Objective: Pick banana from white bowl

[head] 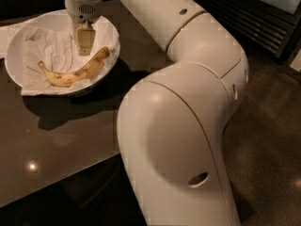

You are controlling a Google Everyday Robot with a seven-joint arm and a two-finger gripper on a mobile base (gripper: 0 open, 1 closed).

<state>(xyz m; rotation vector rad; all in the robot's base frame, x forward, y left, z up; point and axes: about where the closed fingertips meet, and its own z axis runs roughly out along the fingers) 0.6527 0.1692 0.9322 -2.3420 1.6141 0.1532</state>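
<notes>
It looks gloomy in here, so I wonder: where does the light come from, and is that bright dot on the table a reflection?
Camera view: the dot is likely lamp glare on the glossy table; the white bowl throws its shadow toward the camera, hinting at light from above and behind; the claw, hanging over the bowl near the banana, is well lit.

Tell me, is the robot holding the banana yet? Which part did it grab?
No, nothing is held. The gripper hangs over the white bowl, just behind the banana, which lies loose on the paper towel.
</notes>
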